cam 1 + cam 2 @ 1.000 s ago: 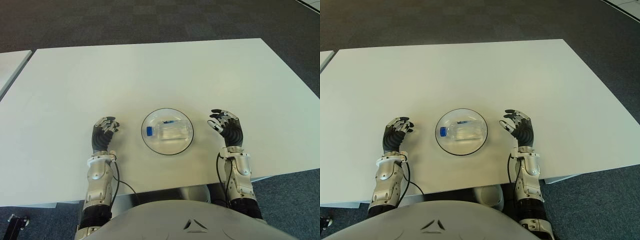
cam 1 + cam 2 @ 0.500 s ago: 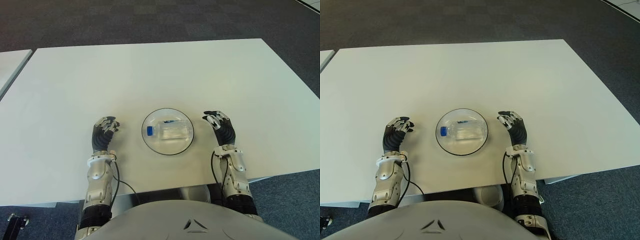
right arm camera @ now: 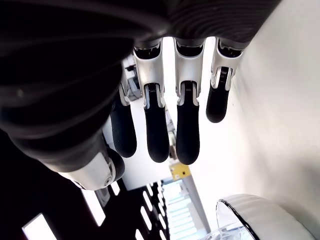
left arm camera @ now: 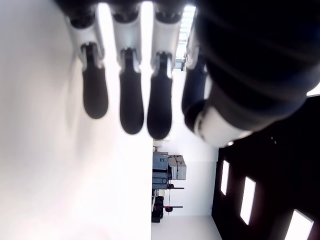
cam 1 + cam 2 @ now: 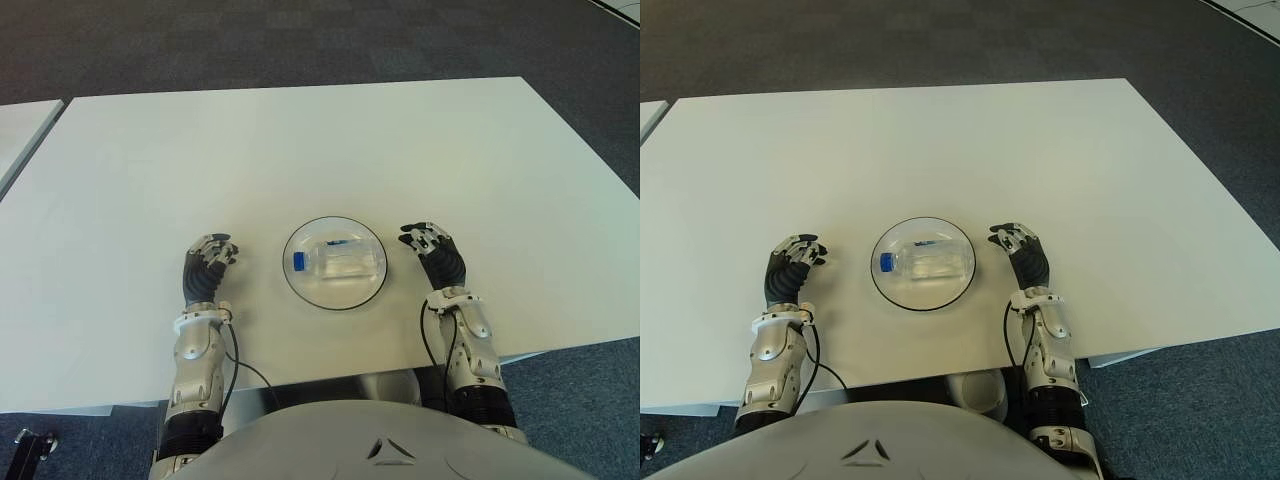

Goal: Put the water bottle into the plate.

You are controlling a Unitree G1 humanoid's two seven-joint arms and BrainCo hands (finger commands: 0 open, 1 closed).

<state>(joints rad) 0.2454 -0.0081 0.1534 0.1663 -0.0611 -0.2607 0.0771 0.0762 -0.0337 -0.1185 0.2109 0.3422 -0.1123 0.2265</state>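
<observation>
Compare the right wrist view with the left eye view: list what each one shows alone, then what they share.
Only the right wrist view: a close look at the right hand's relaxed, empty fingers.
Only the left eye view: the whole water bottle lying in the plate, the left hand left of it, the floor.
Both: right hand, plate rim, white table.

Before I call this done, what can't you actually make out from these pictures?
- Water bottle label: too small to read in both eye views.
- Bottle in the right wrist view: only a bit shows inside the plate rim, cut off by the frame's edge.
- Left wrist view: the left hand fills the upper part; plate and bottle out of frame.
- Whether the left hand touches the table: cannot tell.
</observation>
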